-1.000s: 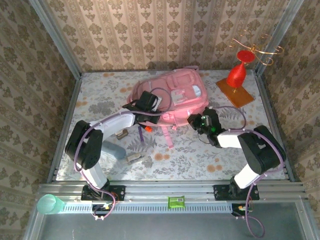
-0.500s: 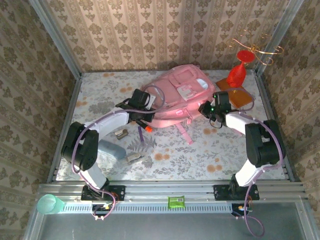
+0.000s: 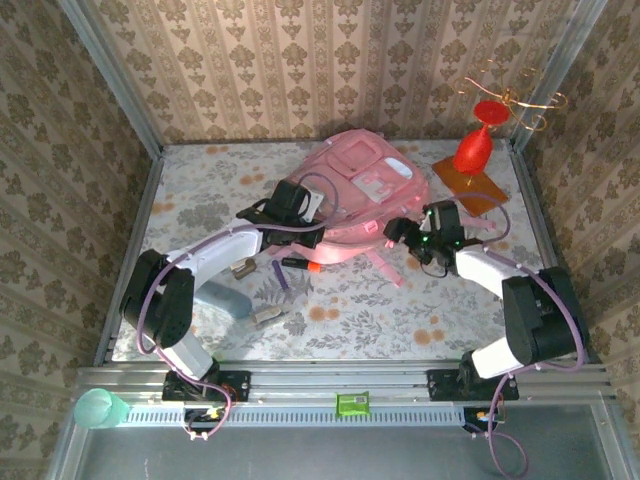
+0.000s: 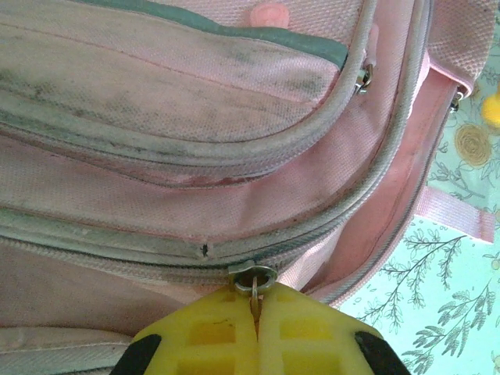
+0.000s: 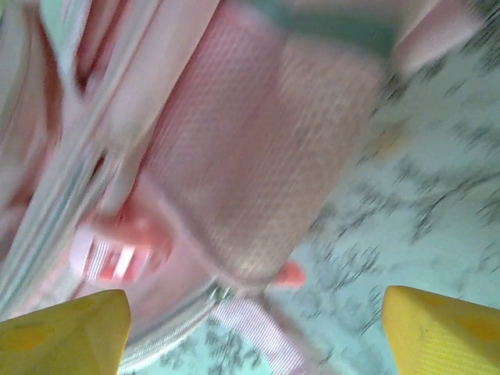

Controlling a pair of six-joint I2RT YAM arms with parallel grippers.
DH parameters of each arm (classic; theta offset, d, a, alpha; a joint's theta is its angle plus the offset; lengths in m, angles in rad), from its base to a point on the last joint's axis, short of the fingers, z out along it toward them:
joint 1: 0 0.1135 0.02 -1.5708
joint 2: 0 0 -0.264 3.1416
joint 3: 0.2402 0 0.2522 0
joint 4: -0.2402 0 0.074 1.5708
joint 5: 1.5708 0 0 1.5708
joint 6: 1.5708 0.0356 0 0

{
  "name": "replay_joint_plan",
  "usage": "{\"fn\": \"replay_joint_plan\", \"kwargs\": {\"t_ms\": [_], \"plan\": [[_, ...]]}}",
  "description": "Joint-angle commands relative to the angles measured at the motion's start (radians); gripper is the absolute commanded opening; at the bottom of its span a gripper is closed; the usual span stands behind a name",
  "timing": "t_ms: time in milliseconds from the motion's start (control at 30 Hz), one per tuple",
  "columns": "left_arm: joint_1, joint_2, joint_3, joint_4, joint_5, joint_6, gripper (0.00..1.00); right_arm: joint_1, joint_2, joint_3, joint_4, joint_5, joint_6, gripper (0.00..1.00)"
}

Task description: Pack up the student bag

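The bag (image 3: 365, 190) lies in the upper middle of the top view. My left gripper (image 4: 256, 312) is pinched tight on a zip pull (image 4: 254, 280). The right gripper (image 5: 254, 320) stands wide and holds nothing. I judge packing is not begun: the pen (image 3: 300, 264) and the case (image 3: 225, 298) wait at lower left. A red stand (image 3: 472, 150) is near the bag, at upper right.

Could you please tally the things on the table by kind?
Pink fabric backpack: 1
Red vase-shaped ornament on wooden base: 1
Slate-blue soft pouch: 1
Small silvery metal pieces: 2
Purple pen: 1
Black orange-tipped marker: 1
Total: 7
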Motion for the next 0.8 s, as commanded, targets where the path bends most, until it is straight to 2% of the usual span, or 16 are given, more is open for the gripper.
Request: {"fn": "replay_joint_plan", "kwargs": {"t_ms": [0, 67, 133, 267, 400, 433, 600, 767], "plan": [[-0.018, 0.006, 0.050, 0.047, 0.041, -0.016, 0.00, 0.082, 0.035, -0.028, 0.164, -0.009, 0.142, 0.86], [-0.024, 0.009, 0.053, 0.040, 0.045, -0.010, 0.00, 0.116, 0.094, -0.010, 0.254, -0.007, 0.186, 0.86], [-0.027, 0.008, 0.050, 0.032, 0.041, 0.002, 0.00, 0.131, 0.153, 0.020, 0.317, -0.014, 0.218, 0.77], [-0.020, -0.004, 0.038, -0.020, -0.063, 0.049, 0.00, 0.117, 0.195, 0.046, 0.313, 0.021, 0.208, 0.35], [0.008, 0.006, 0.025, -0.080, -0.215, 0.102, 0.00, 0.066, 0.146, 0.006, 0.254, 0.037, 0.155, 0.03], [0.018, 0.011, 0.024, -0.087, -0.242, 0.109, 0.00, 0.051, 0.133, -0.006, 0.240, 0.038, 0.144, 0.00], [0.078, 0.018, 0.013, -0.113, -0.358, 0.144, 0.00, -0.034, 0.065, -0.018, 0.127, 0.026, 0.035, 0.00], [0.143, 0.018, 0.014, -0.110, -0.345, 0.145, 0.00, -0.096, 0.106, 0.105, -0.051, -0.004, -0.120, 0.00]]}}
